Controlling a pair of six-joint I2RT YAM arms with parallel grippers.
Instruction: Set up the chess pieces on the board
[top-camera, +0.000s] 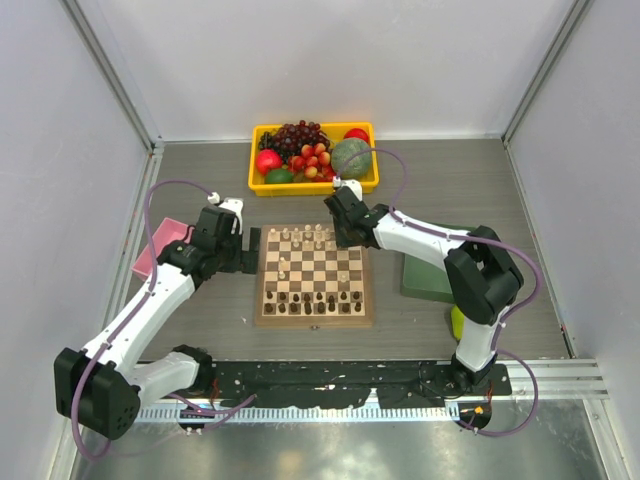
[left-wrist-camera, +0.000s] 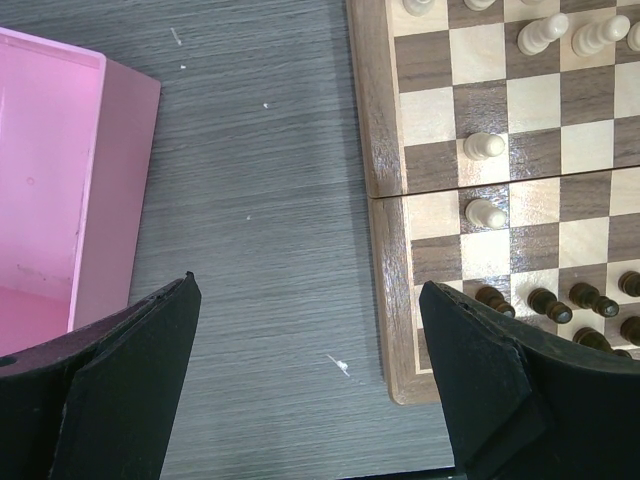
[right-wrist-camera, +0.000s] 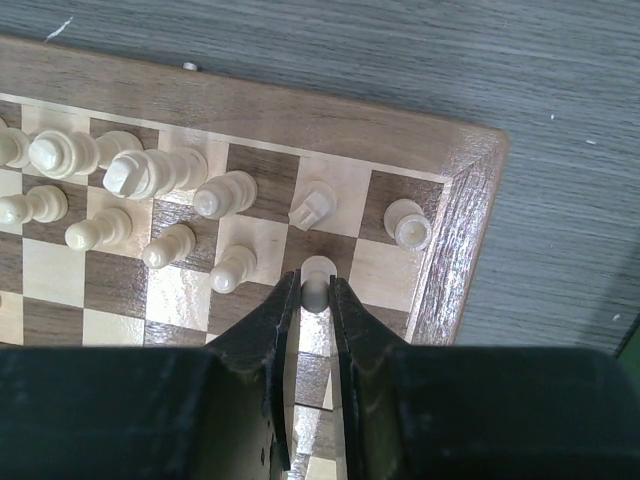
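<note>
Pawn in right tool, cream pieces close beside

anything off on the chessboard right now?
A white pawn and a second pawn stand mid-board near the board's left edge, apart from the white rows. The right gripper is shut on a third pawn. Nothing spilled.

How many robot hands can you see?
2. The left hand hangs open beside the board; the right hand is shut on a white piece near the board's corner.
</note>
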